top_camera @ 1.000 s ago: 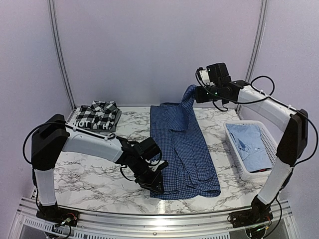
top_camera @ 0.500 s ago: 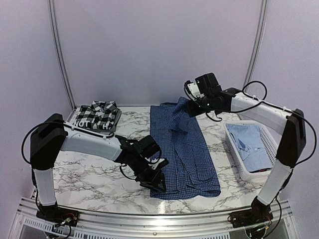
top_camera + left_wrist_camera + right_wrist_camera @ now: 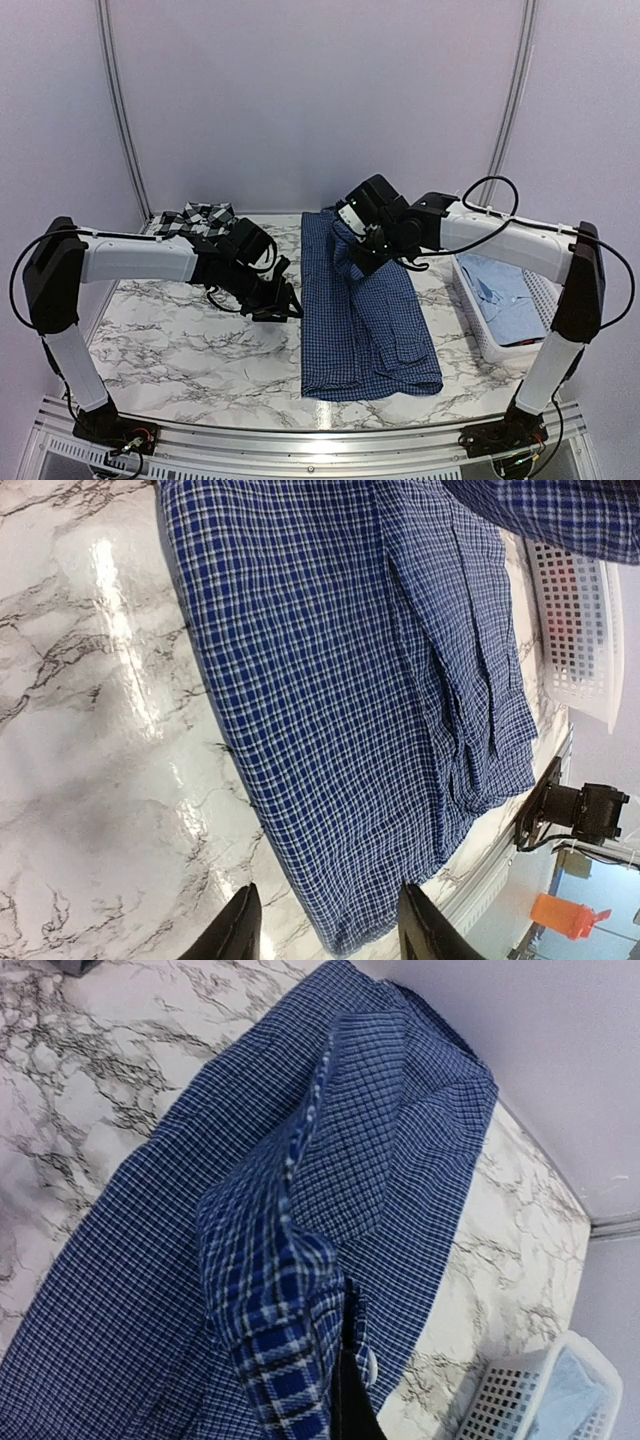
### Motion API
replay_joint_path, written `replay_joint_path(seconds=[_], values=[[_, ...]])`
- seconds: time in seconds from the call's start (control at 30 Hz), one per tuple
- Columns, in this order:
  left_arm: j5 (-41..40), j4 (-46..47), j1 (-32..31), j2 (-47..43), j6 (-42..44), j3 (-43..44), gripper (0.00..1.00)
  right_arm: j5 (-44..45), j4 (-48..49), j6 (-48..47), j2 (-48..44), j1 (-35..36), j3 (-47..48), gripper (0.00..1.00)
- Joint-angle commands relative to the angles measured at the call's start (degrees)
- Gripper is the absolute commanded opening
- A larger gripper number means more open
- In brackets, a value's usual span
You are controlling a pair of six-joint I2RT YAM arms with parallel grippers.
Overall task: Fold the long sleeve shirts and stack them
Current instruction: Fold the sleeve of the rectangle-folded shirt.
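right hand clamped on a fold of the dark blue shirt, mid-frame; left hand apart, empty.

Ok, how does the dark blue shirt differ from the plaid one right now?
The dark blue shirt lies stretched out mid-table; the plaid shirt is a compact folded bundle at the back left. The blue has fine checks, the plaid bold black-and-white squares. The right gripper pinches a raised part of the blue; nothing grips the plaid. Both rest on the marble table.
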Motion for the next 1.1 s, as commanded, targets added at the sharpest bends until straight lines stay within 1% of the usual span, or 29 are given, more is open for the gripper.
replay_joint_path(seconds=[0.0, 0.13, 0.23, 0.37, 0.5, 0.6, 0.67, 0.7, 0.8, 0.87, 0.93, 1.07], values=[[0.0, 1.8, 0.7, 0.6, -1.1, 1.9, 0.47, 14.0, -9.5, 1.7, 1.4, 0.5, 6.6, 0.0], [0.9, 4.1, 1.6, 4.2, -3.2, 6.2, 0.46, 21.5, -13.6, -1.2, 3.5, 0.9, 9.6, 0.0], [1.2, 5.9, 2.7, 6.0, -5.2, 8.0, 0.46, 24.2, -14.3, -3.8, 5.3, 3.4, 8.6, 0.0], [1.5, 7.0, 4.1, 7.5, -5.8, 9.3, 0.45, 21.5, -12.8, -4.2, 6.5, 6.2, 5.3, 0.0], [1.7, 7.4, 4.8, 8.1, -5.8, 9.0, 0.45, 16.3, -11.0, -3.3, 7.6, 8.0, 2.2, 0.0], [1.8, 7.7, 5.0, 8.4, -5.7, 8.2, 0.45, 11.4, -8.9, -3.1, 7.8, 9.5, -0.6, 0.08], [1.9, 8.0, 5.0, 8.6, -5.7, 7.7, 0.45, 8.0, -8.5, -2.5, 8.1, 10.1, -2.2, 0.16], [1.8, 8.1, 5.0, 8.8, -5.6, 7.5, 0.45, 6.0, -7.9, -2.1, 7.7, 10.1, -3.0, 0.22], [1.6, 8.2, 5.0, 9.1, -5.4, 6.9, 0.46, -1.0, -5.2, -1.2, 4.0, 10.2, -5.8, 0.44], [1.8, 8.5, 5.0, 9.3, -5.2, 6.5, 0.46, -4.4, -3.4, -0.3, 1.5, 10.1, -7.3, 0.53], [1.9, 8.6, 5.0, 9.3, -4.7, 5.7, 0.46, -5.8, -1.8, 1.7, -0.5, 9.6, -8.8, 0.57], [2.0, 9.3, 5.0, 8.1, -3.6, 3.7, 0.47, -9.5, 1.1, 6.8, -3.5, 5.5, -12.2, 0.59]])
